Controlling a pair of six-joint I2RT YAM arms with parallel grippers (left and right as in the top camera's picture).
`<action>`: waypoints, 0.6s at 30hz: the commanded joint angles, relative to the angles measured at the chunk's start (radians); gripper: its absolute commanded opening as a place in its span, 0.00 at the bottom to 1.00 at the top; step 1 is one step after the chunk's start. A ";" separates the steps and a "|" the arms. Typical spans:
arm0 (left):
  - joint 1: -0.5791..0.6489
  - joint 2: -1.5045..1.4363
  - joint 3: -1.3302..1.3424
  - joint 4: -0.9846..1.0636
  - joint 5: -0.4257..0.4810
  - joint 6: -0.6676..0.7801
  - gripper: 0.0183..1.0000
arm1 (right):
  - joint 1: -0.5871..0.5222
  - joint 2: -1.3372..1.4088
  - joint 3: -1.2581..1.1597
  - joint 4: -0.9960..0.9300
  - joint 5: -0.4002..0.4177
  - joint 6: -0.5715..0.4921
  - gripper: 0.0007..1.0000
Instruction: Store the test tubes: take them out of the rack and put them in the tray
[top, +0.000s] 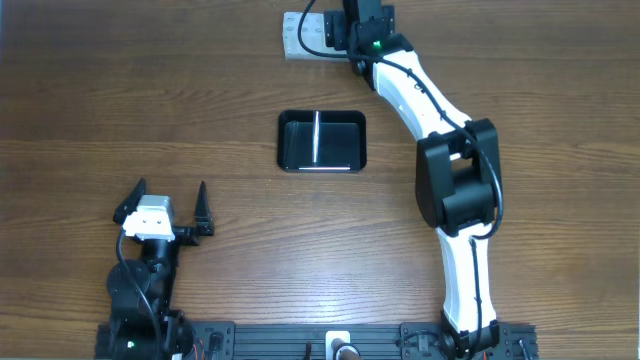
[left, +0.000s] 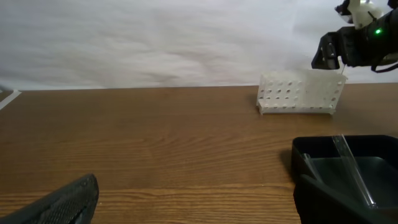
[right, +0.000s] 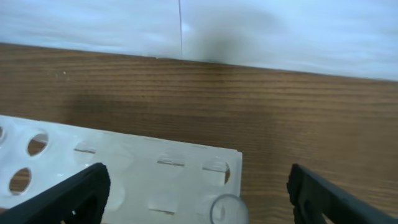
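Observation:
A white test tube rack (top: 300, 38) stands at the far edge of the table. My right gripper (top: 338, 32) hangs over its right end, open. In the right wrist view the two fingers (right: 68, 196) stand wide on either side of the rack (right: 112, 174), and the round top of a clear tube (right: 227, 208) sits in a hole between them. The black tray (top: 322, 141) lies mid-table with two test tubes (top: 316, 138) in it. My left gripper (top: 171, 188) rests open near the front left, far from both, with nothing in it.
From the left wrist view the rack (left: 301, 94) and the right gripper (left: 339, 53) stand at the back, the tray (left: 348, 155) closer in. A white wall runs behind the table's far edge. Bare wood lies between the tray and the left arm.

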 joint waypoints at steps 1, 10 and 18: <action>0.005 -0.005 -0.005 -0.003 0.010 0.014 1.00 | -0.012 0.013 0.000 0.007 0.014 0.027 0.71; 0.005 -0.005 -0.005 -0.003 0.010 0.014 1.00 | -0.013 0.013 0.000 0.003 0.054 0.042 0.41; 0.005 -0.005 -0.005 -0.003 0.010 0.014 1.00 | -0.013 0.013 0.000 0.001 0.055 0.042 0.20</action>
